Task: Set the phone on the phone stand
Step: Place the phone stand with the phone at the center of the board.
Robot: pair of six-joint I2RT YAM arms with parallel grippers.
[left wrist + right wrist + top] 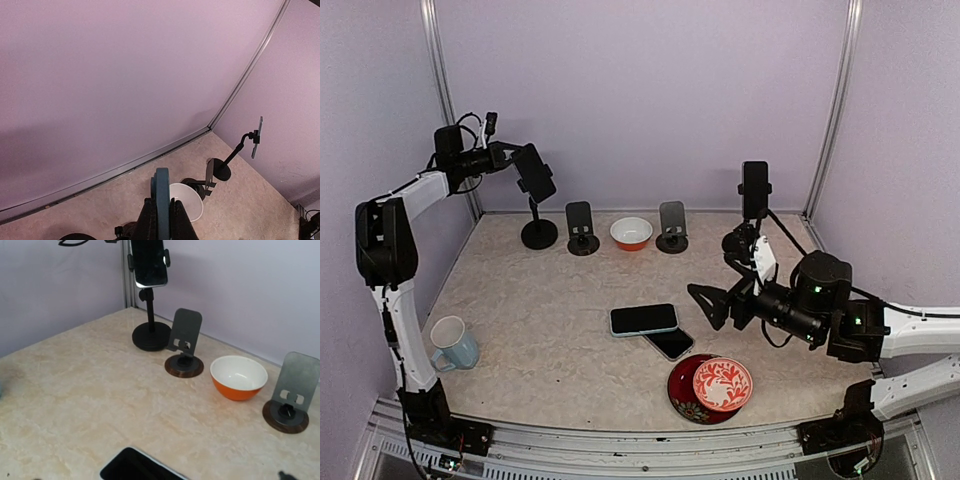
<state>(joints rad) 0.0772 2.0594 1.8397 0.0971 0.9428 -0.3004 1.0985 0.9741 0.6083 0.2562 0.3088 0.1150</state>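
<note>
High at the back left, my left gripper [512, 160] is shut on a dark phone [534, 173], which sits at the head of a tall black phone stand [539, 234]. In the left wrist view the phone's teal edge [163, 192] stands upright between my fingers [148, 220]. The right wrist view shows the same phone [148, 262] with the stand's clamp ears at its sides. My right gripper [708, 306] hangs open and holds nothing, high over the table just right of two phones [644, 319] lying flat.
Two small plate stands [582, 226] [671, 225] flank an orange bowl [631, 232] along the back wall. A second tall stand [755, 190] carries a phone at the back right. A mug [453, 343] sits front left and red dishes [712, 388] at the front.
</note>
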